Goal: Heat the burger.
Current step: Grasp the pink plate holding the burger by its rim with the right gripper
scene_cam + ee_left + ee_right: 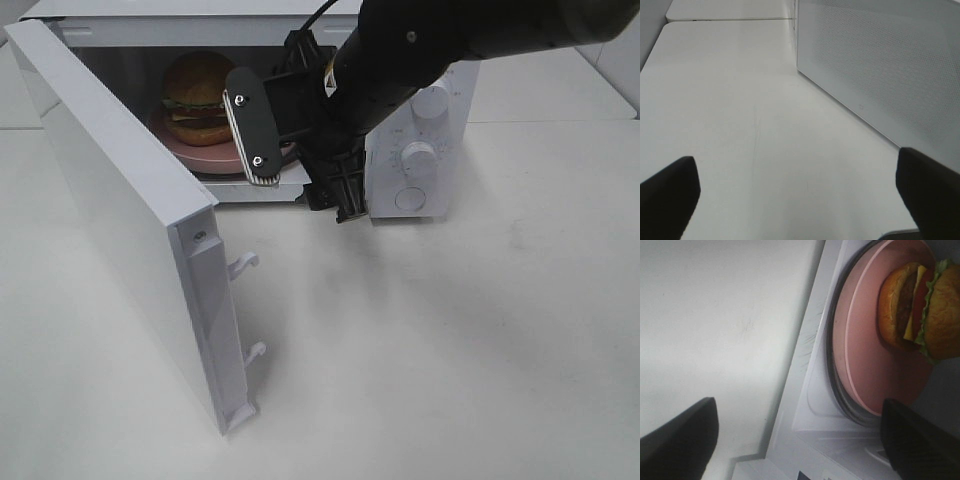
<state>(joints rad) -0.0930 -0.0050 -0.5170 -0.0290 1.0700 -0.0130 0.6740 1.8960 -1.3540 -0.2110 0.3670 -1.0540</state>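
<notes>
The burger [198,97] stands on a pink plate [215,157] inside the open white microwave [430,60]. In the right wrist view the burger [920,310] appears on its side on the plate [865,355], which rests on the glass turntable. My right gripper [300,165] hovers just outside the microwave's opening, in front of the plate, open and holding nothing. Its dark fingertips [682,440] frame the cavity's front edge. My left gripper [800,200] is open over bare table beside the door's outer face. It does not show in the exterior high view.
The microwave door [120,200] swings out wide to the left, with two latch hooks [243,265] on its free edge. Its perforated outer face [880,70] fills the left wrist view's upper right. Two knobs [418,155] sit on the control panel. The white table [450,350] stretches in front.
</notes>
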